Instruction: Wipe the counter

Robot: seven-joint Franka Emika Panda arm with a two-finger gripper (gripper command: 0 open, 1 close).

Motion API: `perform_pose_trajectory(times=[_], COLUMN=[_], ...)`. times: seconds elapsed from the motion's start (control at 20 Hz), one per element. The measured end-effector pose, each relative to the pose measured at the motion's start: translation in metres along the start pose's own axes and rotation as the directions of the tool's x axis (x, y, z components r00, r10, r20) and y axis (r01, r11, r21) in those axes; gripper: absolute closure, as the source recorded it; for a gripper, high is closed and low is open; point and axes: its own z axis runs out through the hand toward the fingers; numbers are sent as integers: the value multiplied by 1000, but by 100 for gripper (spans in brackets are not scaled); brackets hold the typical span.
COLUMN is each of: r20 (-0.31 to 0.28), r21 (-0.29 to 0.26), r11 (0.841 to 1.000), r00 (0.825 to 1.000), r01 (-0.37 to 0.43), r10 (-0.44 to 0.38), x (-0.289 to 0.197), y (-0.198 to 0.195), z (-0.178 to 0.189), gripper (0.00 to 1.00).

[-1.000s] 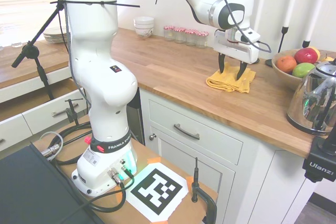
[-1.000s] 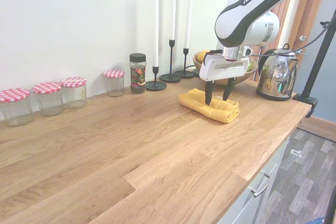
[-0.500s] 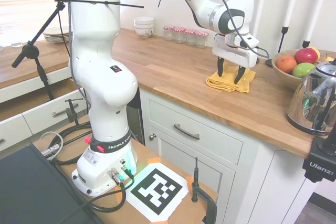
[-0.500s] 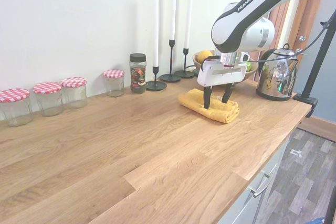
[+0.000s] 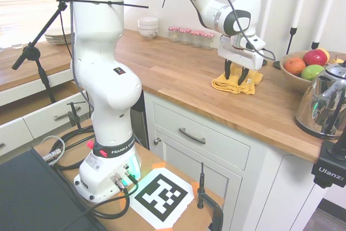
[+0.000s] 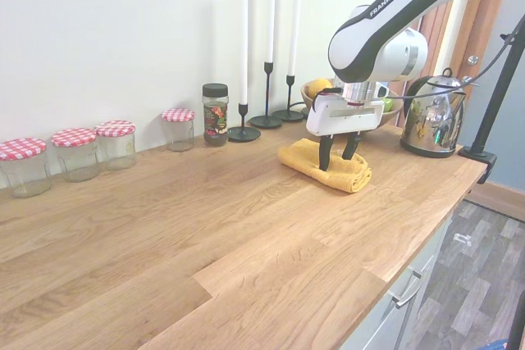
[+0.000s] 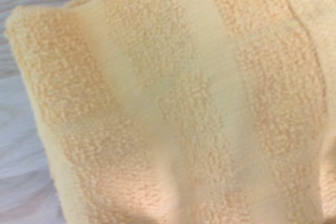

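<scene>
The counter is a long butcher-block top over white cabinets. A folded yellow towel cloth lies on it near the right end, and it fills the wrist view. My gripper points straight down onto the cloth, its dark fingers still wide apart and pressed into the fabric.
A fruit bowl and a steel kettle stand just beyond the cloth. Candlesticks, a spice jar and several red-checked jars line the wall. Stacked white bowls sit at the far end.
The gripper has come down onto the cloth and its fingers have drawn closer together, not yet pinching the fabric. The cloth has stayed in place.
</scene>
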Motion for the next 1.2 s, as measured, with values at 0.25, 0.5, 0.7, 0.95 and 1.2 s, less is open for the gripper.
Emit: perform_pose_trajectory(times=[0.25,0.5,0.7,0.95,1.2], r20=[7,13,13,13,11], r21=[10,21,24,25,28], r11=[1000,1000,1000,1000,999], r00=[1000,1000,1000,1000,999], r01=[3,10,15,16,38], r10=[-4,-10,-15,-16,-38], x=[-3,-6,-6,-6,-14], y=[-2,-5,-5,-6,-14], z=[1,2,1,1,2], gripper=[100,100,100,100,100])
